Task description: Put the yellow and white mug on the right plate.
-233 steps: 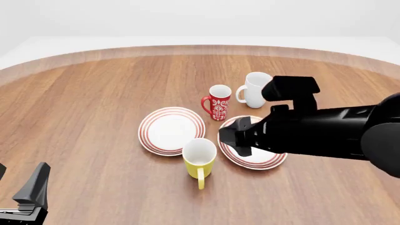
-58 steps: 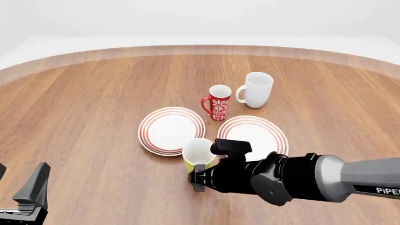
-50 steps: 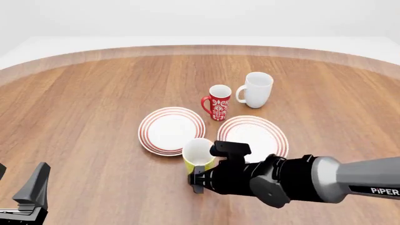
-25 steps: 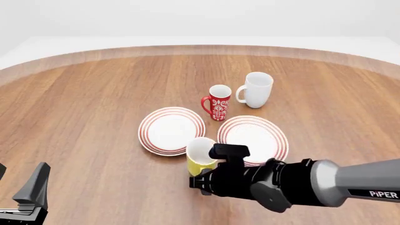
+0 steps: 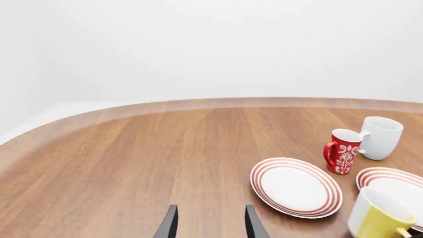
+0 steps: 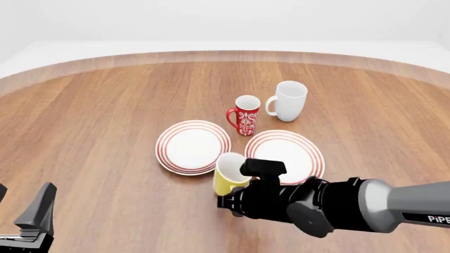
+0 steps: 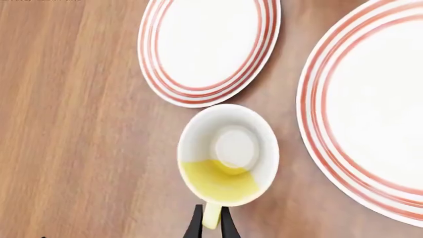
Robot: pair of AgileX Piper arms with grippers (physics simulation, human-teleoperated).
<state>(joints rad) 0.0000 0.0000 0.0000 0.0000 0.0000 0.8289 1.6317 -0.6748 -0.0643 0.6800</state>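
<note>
your left gripper (image 6: 31, 221) sits low at the near left edge of the front view, well apart from all the crockery. in the left wrist view its two fingers (image 5: 168, 224) stand spread with bare wood between them, holding nothing.

moving right, the left plate (image 6: 193, 146) lies flat on the table (image 6: 98, 116) (white centre, red rings on the rim).

just past its near right edge is the yellow and white mug (image 6: 229, 174). it is tilted, its mouth leaning toward the far left, and seems raised off the wood; whether its base touches anything i cannot tell from the front view. in the right wrist view the mug (image 7: 228, 153) hangs between the two plates, over bare wood, white inside with yellow wall showing.

your right gripper (image 7: 211, 223) has its fingers pressed onto the mug's yellow handle (image 7: 210, 216), one each side, a narrow pinch. in the front view the gripper (image 6: 235, 203) is just near-side of the mug.

behind, the red-and-white patterned mug (image 6: 245, 115) stands upright.

next, the right plate (image 6: 285, 153) lies flat, nothing on it; the mug is beside its left rim.

furthest right, the all-white mug (image 6: 287, 101) stands upright.
</note>
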